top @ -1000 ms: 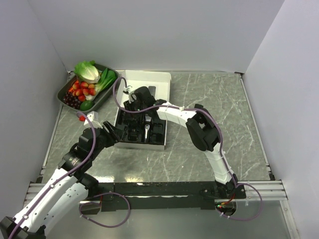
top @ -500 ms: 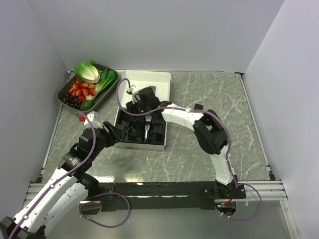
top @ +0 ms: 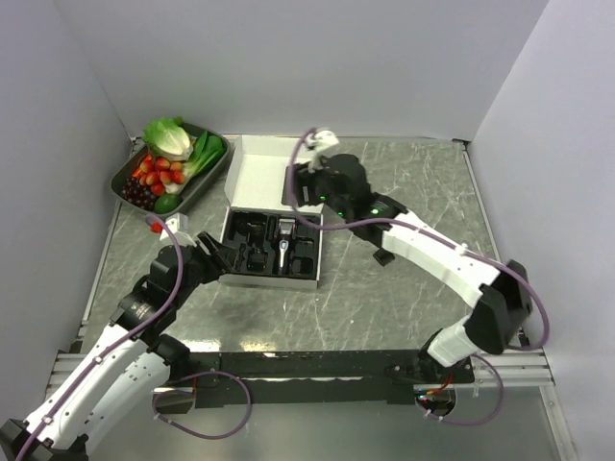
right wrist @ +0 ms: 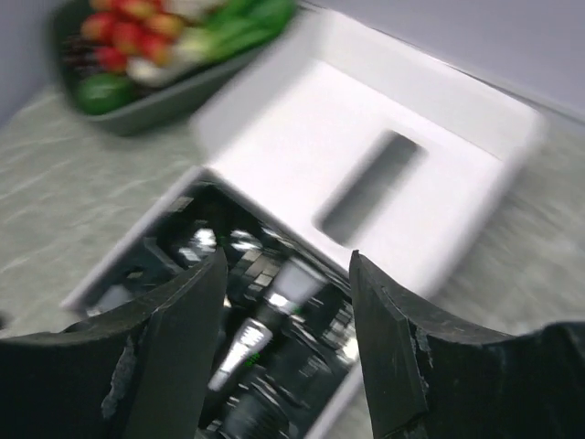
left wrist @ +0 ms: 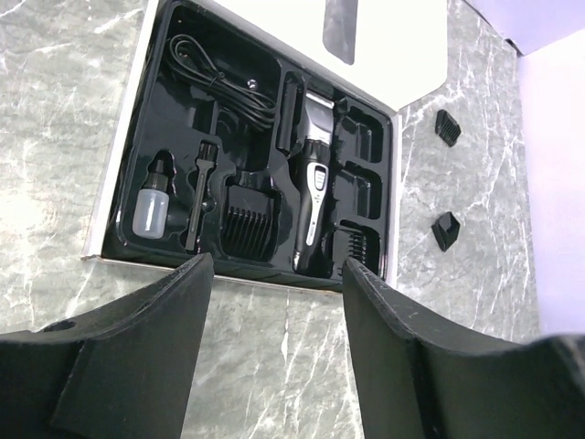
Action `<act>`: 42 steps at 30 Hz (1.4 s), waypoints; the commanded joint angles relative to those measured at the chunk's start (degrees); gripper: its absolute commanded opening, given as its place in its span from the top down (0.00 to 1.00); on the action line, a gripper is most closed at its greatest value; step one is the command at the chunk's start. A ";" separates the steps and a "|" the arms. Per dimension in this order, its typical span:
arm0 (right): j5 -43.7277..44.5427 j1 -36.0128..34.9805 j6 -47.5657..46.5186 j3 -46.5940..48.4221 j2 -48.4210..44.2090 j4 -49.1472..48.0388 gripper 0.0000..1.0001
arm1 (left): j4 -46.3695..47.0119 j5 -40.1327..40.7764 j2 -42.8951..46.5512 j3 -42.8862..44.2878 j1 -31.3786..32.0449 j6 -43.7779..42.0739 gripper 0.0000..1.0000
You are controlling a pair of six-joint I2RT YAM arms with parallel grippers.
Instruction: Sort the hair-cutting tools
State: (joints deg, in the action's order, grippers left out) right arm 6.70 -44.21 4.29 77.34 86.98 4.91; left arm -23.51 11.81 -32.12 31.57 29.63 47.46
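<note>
The black-and-silver clipper (left wrist: 313, 187) lies in the black moulded tray (left wrist: 164, 110) of the open white box, with a comb guard (left wrist: 249, 218), a little brush (left wrist: 199, 197), a small bottle (left wrist: 151, 203) and a coiled cable (left wrist: 224, 78). Two small black attachments (left wrist: 447, 127) (left wrist: 445, 230) lie on the table right of the box; one shows in the top view (top: 384, 257). My left gripper (left wrist: 277, 265) is open and empty just near of the tray (top: 272, 245). My right gripper (right wrist: 288, 261) is open and empty above the tray's far part, the clipper (right wrist: 251, 338) blurred below it.
The white box lid (top: 264, 173) lies open behind the tray. A grey tray of vegetables and fruit (top: 168, 163) stands at the back left. White walls close in the marble table (top: 432, 182) at back and sides.
My right arm has swung its elbow out to the right, and its gripper has lifted back from over the tray's left part toward the lid's right edge. The left arm has not moved.
</note>
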 commanded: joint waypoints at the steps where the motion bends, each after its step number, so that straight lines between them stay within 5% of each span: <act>1: 11.23 6.22 5.45 -6.66 -6.88 8.44 0.36 | 2.06 -1.44 -0.40 2.44 0.17 -1.40 0.36; 6: 11.75 16.49 10.73 -15.71 -13.49 13.54 0.35 | 5.74 -3.02 -0.05 1.04 0.17 -1.67 0.35; 14: 12.82 23.02 10.91 -21.53 -14.21 19.34 0.33 | 11.29 -6.45 -3.47 -1.78 0.17 -1.93 0.28; 18: 8.78 23.90 7.41 -22.75 -11.58 19.97 0.30 | 13.13 -7.77 -4.09 -2.74 0.17 -1.94 0.27; 25: -2.81 24.43 -2.70 -19.96 -2.97 23.47 0.09 | 16.03 -11.28 -4.18 -5.11 0.17 -1.67 0.28; 42: -11.35 27.59 -21.96 -13.44 4.86 32.10 0.09 | 23.07 -21.92 -1.28 -12.85 0.17 -0.97 0.27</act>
State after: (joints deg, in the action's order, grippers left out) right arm 0.23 -18.33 -11.77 61.95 89.67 35.33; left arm -4.75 -6.79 -33.21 18.65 29.63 46.50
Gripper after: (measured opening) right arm 0.915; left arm 0.726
